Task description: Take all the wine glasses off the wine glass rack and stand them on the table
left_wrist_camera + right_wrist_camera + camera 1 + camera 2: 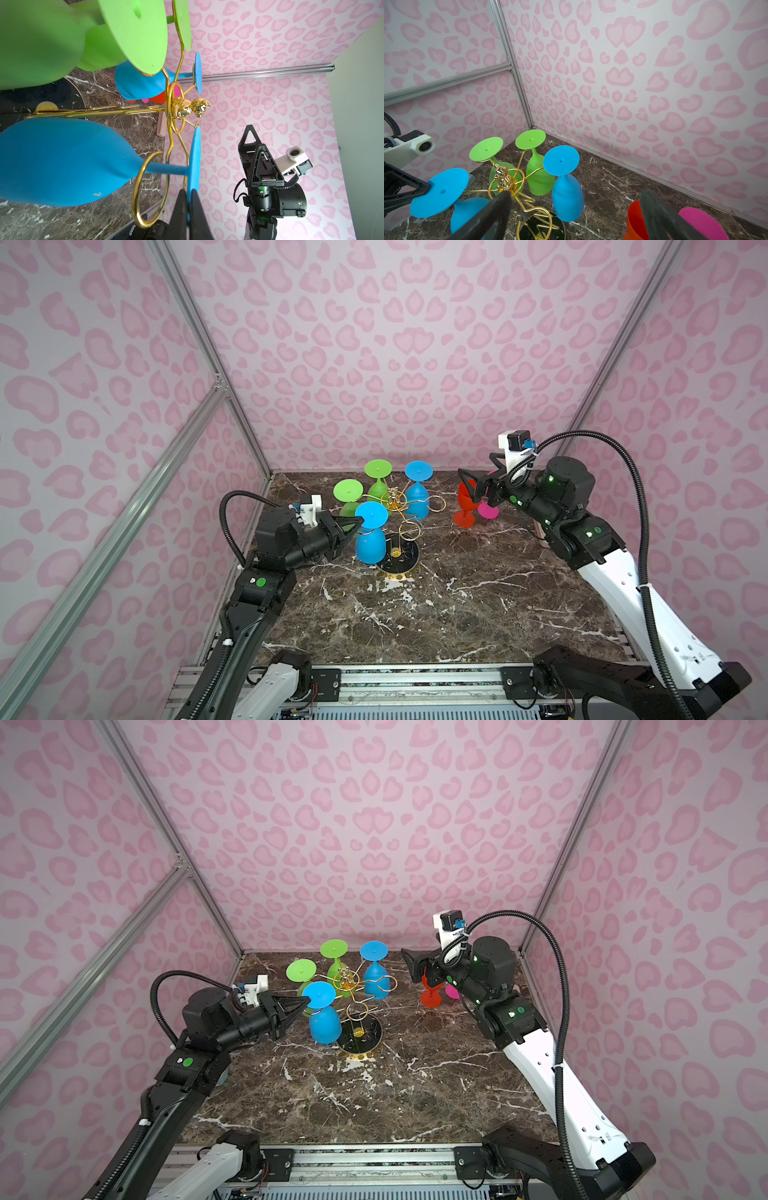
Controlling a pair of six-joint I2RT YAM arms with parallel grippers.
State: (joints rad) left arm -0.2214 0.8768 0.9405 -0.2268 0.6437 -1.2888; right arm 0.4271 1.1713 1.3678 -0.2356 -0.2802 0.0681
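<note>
The wine glass rack (394, 501) (348, 981) (182, 110) (504, 180) is gold wire on a round black base (409, 562). Several wine glasses hang upside down from its loops. The nearest is a blue wine glass (371, 545) (325, 1025) (62, 162) (440, 192), its stem inside a gold ring. My left gripper (360, 522) (306, 1001) (188, 192) is shut on the edge of that glass's foot disc. My right gripper (478, 489) (428, 973) (576, 194) stands open in the air well above a red glass (465, 499) (634, 220) standing upright on the table.
Two green glasses (348, 491) (378, 468) and a second blue glass (417, 493) hang on the rack's far side. A pink glass (488, 511) (702, 222) stands beside the red one. Patterned walls close in at the back and both sides; a metal rail (415, 680) runs along the front.
</note>
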